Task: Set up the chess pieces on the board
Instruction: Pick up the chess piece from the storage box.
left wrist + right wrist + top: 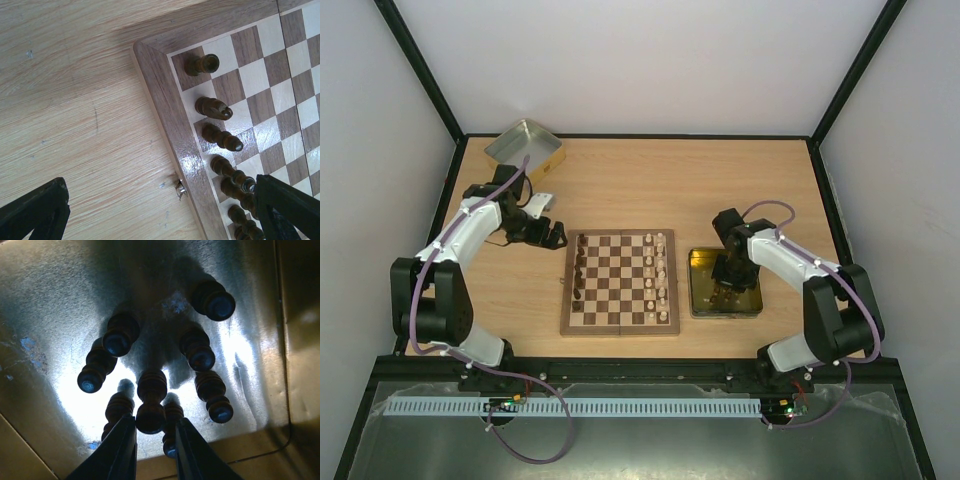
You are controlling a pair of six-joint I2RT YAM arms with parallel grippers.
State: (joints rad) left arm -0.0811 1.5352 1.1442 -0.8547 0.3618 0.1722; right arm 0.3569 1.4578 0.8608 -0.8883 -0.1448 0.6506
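The board (620, 329) sits mid-way across the bench (630, 180), with dark chess pieces (580, 268) along its left edge and cream chess pieces (661, 280) along its right. The left tool (553, 237) hangs released, spread wide, over the board's far-left corner. The right tool (155, 437) reaches into the yellow-gold tin (756, 305), straddling a dark pawn (151, 410). I cannot tell whether it pinches the pawn.

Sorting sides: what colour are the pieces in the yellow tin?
Dark brown; the pieces show best in the right wrist view.
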